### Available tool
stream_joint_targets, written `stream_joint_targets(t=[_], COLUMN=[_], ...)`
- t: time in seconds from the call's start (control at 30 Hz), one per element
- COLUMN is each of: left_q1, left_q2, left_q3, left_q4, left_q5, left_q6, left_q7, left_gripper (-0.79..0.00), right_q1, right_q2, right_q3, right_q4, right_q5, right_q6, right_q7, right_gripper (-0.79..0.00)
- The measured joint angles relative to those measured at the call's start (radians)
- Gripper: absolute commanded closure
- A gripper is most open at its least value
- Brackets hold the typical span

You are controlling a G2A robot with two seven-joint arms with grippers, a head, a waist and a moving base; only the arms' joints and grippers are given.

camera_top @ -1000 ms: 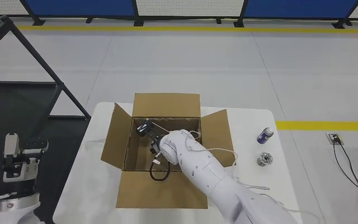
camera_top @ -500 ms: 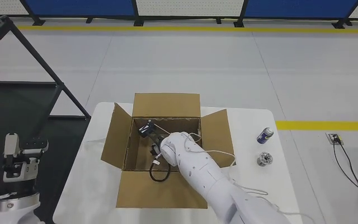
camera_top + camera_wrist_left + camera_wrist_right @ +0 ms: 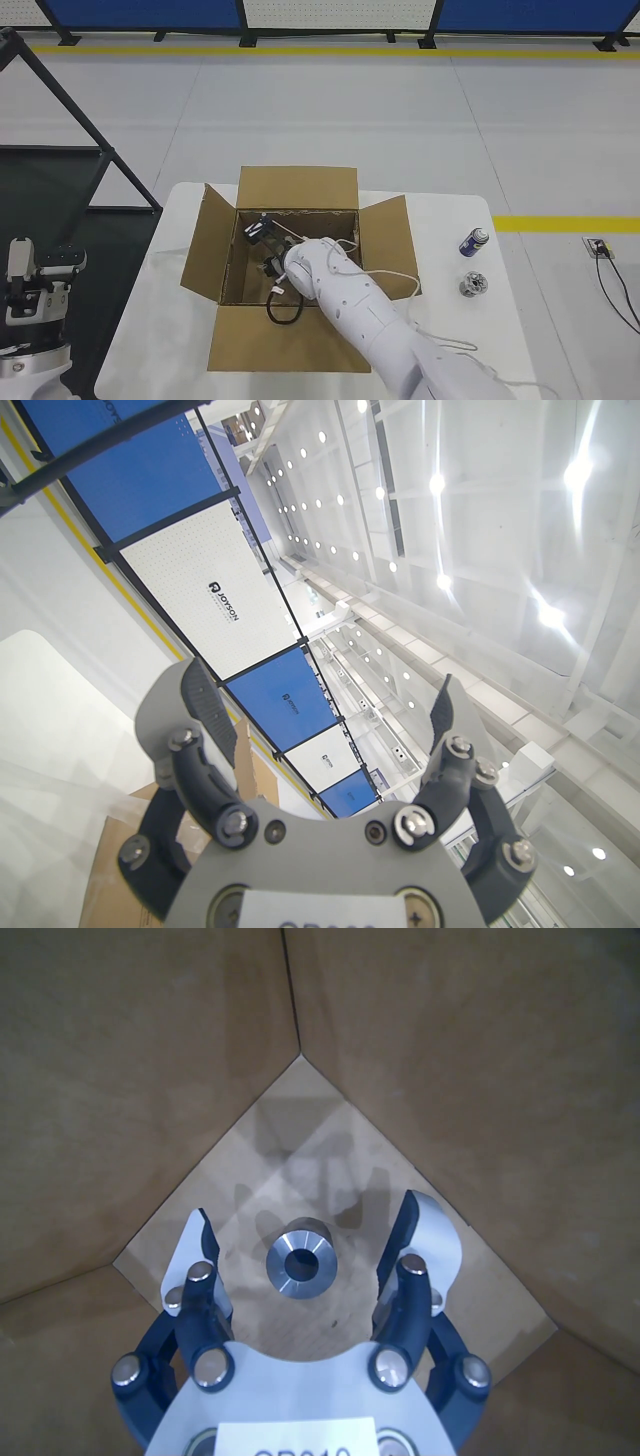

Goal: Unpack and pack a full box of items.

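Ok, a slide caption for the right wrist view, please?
Open right gripper above a hollow metal cylinder standing in the cardboard box, near a corner.

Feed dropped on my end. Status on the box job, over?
Right gripper open inside the box, fingers either side of a metal cylinder on its floor, not touching. Left gripper open, aimed at the ceiling, holding nothing. Nothing blocking the grasp.

top: overhead, down on box [image 3: 297,187] | right wrist: close, inside same box | left wrist: faces ceiling [image 3: 500,550]
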Motion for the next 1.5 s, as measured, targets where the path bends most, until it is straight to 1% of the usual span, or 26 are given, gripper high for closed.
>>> stream_joint_targets(t=[0.1,0.47,0.67,0.87,1.07,1.17,1.2,1.27,1.3,1.37,1.5], left_q1=[0.000,0.000,0.000,0.000,0.000,0.000,0.000,0.000,0.000,0.000,0.000], left_q2=[0.000,0.000,0.000,0.000,0.000,0.000,0.000,0.000,0.000,0.000,0.000], left_q3=[0.000,0.000,0.000,0.000,0.000,0.000,0.000,0.000,0.000,0.000,0.000], left_q4=[0.000,0.000,0.000,0.000,0.000,0.000,0.000,0.000,0.000,0.000,0.000], left_q5=[0.000,0.000,0.000,0.000,0.000,0.000,0.000,0.000,0.000,0.000,0.000], left_q6=[0.000,0.000,0.000,0.000,0.000,0.000,0.000,0.000,0.000,0.000,0.000], left_q7=[0.000,0.000,0.000,0.000,0.000,0.000,0.000,0.000,0.000,0.000,0.000], left_gripper=[-0.785,-0.785,-0.785,-0.785,-0.785,-0.785,-0.785,-0.785,-0.785,-0.785,-0.785], right_q1=[-0.014,-0.079,-0.111,-0.152,-0.238,-0.309,-0.342,-0.400,-0.441,-0.503,-0.658], right_q2=[0.002,0.030,0.061,0.109,0.177,0.219,0.237,0.265,0.282,0.306,0.356], right_q3=[-0.002,0.013,0.035,0.075,0.131,0.172,0.193,0.231,0.259,0.303,0.415], right_q4=[-0.014,-0.100,-0.181,-0.306,-0.504,-0.641,-0.704,-0.805,-0.875,-0.980,-1.222], right_q5=[-0.022,-0.083,-0.122,-0.172,-0.266,-0.336,-0.366,-0.407,-0.431,-0.469,-0.569], right_q6=[0.021,0.110,0.157,0.206,0.257,0.293,0.307,0.325,0.332,0.342,0.380], right_q7=[-0.035,-0.155,-0.188,-0.193,-0.168,-0.143,-0.131,-0.111,-0.095,-0.061,0.011], right_gripper=[-0.785,-0.785,-0.785,-0.785,-0.785,-0.785,-0.782,-0.730,-0.736,-0.785,-0.785])
